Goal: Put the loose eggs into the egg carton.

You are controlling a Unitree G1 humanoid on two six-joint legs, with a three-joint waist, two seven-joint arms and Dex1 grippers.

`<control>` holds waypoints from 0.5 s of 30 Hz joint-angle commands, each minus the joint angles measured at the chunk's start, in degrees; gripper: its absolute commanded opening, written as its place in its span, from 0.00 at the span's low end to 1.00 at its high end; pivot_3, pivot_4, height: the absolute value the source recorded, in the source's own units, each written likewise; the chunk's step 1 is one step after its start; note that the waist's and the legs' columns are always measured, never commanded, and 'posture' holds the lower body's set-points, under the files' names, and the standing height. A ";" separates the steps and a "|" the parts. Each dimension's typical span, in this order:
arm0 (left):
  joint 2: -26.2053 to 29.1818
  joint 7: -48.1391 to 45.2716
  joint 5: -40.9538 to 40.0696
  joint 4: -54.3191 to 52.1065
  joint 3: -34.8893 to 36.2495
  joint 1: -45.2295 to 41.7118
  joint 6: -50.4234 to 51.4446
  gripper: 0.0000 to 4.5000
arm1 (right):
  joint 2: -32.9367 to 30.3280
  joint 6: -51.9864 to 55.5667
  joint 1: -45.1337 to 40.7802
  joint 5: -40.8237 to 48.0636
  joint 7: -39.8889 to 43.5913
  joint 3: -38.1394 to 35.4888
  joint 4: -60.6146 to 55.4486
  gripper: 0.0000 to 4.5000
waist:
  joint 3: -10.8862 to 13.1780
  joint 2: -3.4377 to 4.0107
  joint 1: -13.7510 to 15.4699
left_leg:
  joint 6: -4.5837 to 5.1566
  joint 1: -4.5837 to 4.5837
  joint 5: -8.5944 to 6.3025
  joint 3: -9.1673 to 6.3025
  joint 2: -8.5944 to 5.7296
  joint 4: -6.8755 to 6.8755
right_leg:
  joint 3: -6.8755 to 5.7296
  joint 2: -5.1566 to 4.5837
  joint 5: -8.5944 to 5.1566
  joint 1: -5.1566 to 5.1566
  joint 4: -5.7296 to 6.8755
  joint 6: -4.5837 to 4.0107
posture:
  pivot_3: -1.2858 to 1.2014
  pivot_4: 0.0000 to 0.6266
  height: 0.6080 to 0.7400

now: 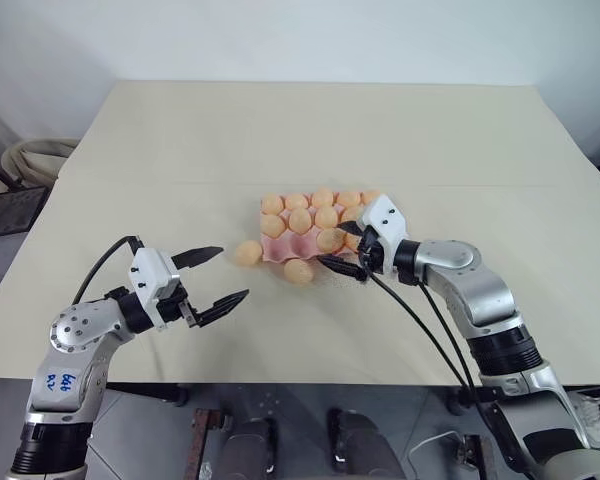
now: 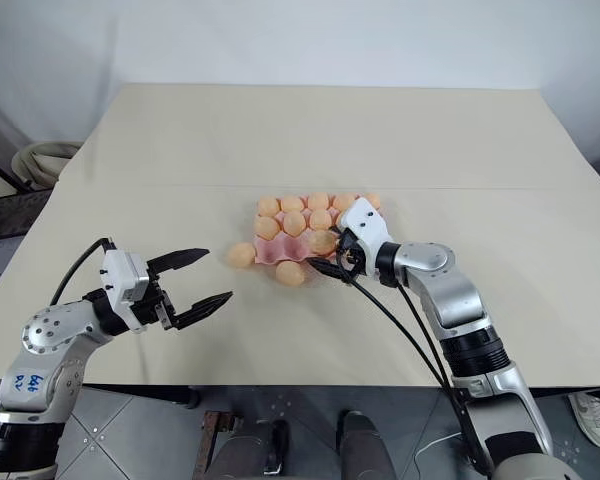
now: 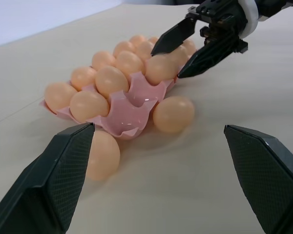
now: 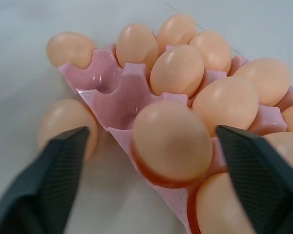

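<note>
Pink egg carton [image 1: 280, 247] flat on the pale bench [image 1: 310, 130], just right of centre, most cups filled with pale orange-tan eggs. Two cups in the near row visibly empty [image 3: 136, 105], seen from the left wrist. Two loose eggs on the bench surface: one [image 1: 247, 252] just beside the carton's left end, the other [image 1: 299, 271] just beside its near edge. Exact touching with the carton cannot be told from above; from the left wrist both sit close against the moulded rim.

Right pincer [image 1: 346, 249] at the carton's near right corner, pointing left and slightly down, fingers spread wide on either side of an egg [image 4: 172, 141] seated in a near-row cup. Black fingers [image 4: 49, 180] stand apart from that egg on both sides; nothing held. Lower finger [image 1: 342, 268] lying over the bench just off the carton edge.

Left pincer [image 1: 212, 277] well apart from the carton, over the bench's near left area, pointing right toward the loose eggs. Fingers [image 1: 198, 256] wide, empty, roughly level.

Black cables [image 1: 420, 320] trailing from the right wrist back over the bench's near edge.
</note>
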 commanded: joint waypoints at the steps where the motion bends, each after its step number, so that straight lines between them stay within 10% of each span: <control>1: -0.15 0.48 -1.22 -1.96 1.47 0.83 0.00 1.00 | -2.37 -2.66 3.17 2.05 1.36 -4.39 -5.52 1.00 | 0.00 0.00 0.13 | 0.00 0.00 0.00 0.00 0.00 -0.01 | -0.02 0.00 0.00 0.00 0.00 0.00 | 0.52 0.24 1.00; 15: 4.03 -2.69 -2.48 0.38 7.57 5.64 -0.04 1.00 | -13.36 -19.85 33.58 17.85 20.35 -27.00 -16.82 1.00 | 0.00 0.00 -0.04 | -0.09 0.12 -0.18 0.07 0.11 -0.06 | -0.19 -0.01 -0.03 0.19 -0.24 -0.05 | 0.52 0.24 1.00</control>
